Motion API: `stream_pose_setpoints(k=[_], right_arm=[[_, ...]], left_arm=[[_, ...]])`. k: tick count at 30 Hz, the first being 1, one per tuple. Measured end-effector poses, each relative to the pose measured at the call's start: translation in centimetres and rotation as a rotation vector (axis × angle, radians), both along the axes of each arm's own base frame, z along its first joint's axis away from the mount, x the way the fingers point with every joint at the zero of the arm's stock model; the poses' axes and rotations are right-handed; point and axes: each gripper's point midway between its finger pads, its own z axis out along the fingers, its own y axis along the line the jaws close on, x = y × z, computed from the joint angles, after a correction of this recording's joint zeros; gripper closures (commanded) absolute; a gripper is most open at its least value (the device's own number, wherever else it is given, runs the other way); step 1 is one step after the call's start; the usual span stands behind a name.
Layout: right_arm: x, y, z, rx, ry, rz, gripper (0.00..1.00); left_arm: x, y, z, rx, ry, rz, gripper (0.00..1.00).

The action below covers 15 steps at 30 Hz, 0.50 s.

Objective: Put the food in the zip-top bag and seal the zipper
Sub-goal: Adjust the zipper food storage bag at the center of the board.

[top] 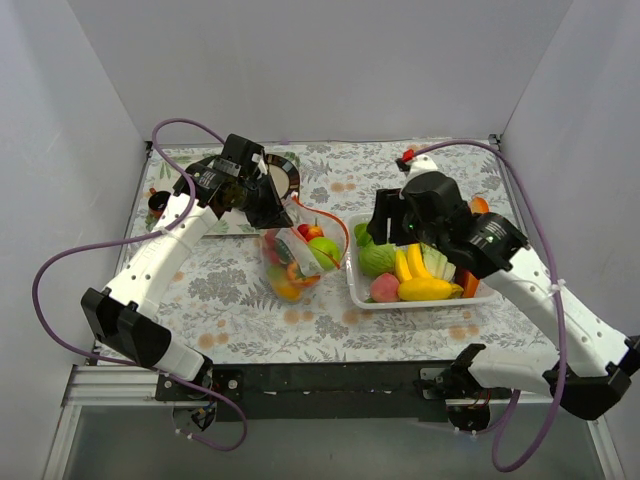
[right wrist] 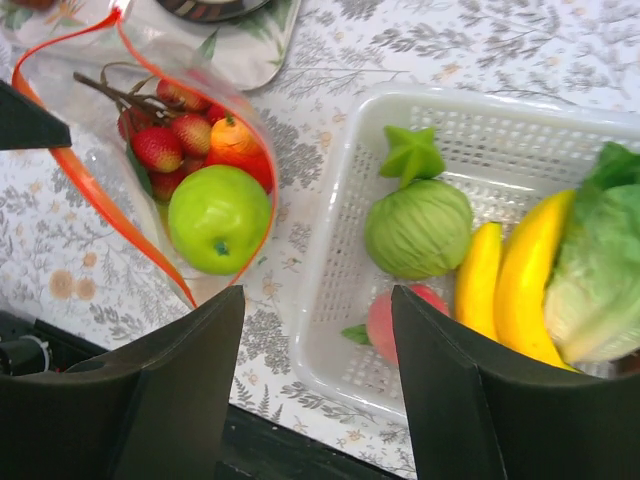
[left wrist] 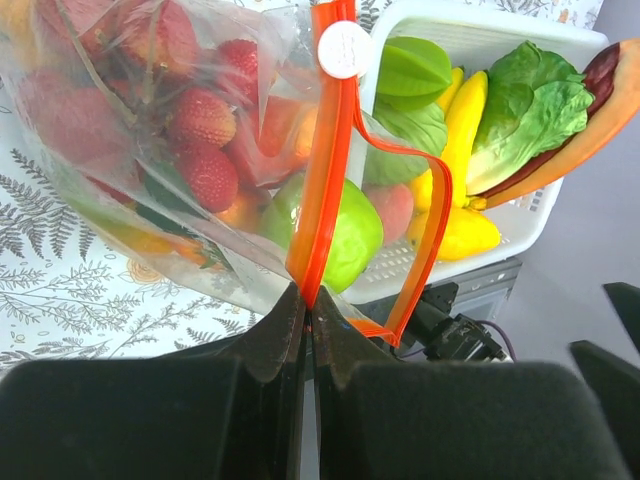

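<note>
White walls stood round the leaf-patterned worktop (top: 230, 290). The zip-top bag (top: 288, 258) lay near the middle, just left of the white basket (right wrist: 327, 215). The left tool (left wrist: 306, 300) was shut tight on the zipper (left wrist: 322, 180), pinching the orange strip so the bag's mouth stood open. Inside the bag were strawberries (right wrist: 158, 148) and a green apple (right wrist: 218, 218). The right tool (right wrist: 318, 300) was partly open and held nothing; it hung over the left side of the basket. More food (top: 425, 290) waited in the basket: a round green vegetable (right wrist: 418, 228), a pink peach (right wrist: 385, 320) and a banana (right wrist: 525, 270). So the filling step looked only part done, and the zipper was not closed yet. Next, the right tool would likely need to drop onto one piece, close on it, and carry it left into the open mouth. A round white tag (left wrist: 343, 48) sat on the zipper, but no words could be read anywhere.
</note>
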Motion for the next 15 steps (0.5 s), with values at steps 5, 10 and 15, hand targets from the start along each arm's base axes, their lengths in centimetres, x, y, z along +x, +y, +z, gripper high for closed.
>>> stream_pose_setpoints(k=[5, 10, 15], right_arm=[[0.4, -3.9, -0.1, -0.004, -0.018, -0.103, 0.34], [1.9, -5.2, -5.4, -0.069, 0.071, -0.123, 0.33], [5.5, -3.2, -9.9, -0.108, 0.127, -0.074, 0.25]], left_arm=[[-0.1, -0.4, 0.3, -0.023, -0.005, -0.023, 1.00], [-0.2, -0.8, 0.6, -0.047, -0.005, -0.048, 1.00], [-0.5, -1.0, 0.7, -0.058, 0.001, -0.068, 1.00]])
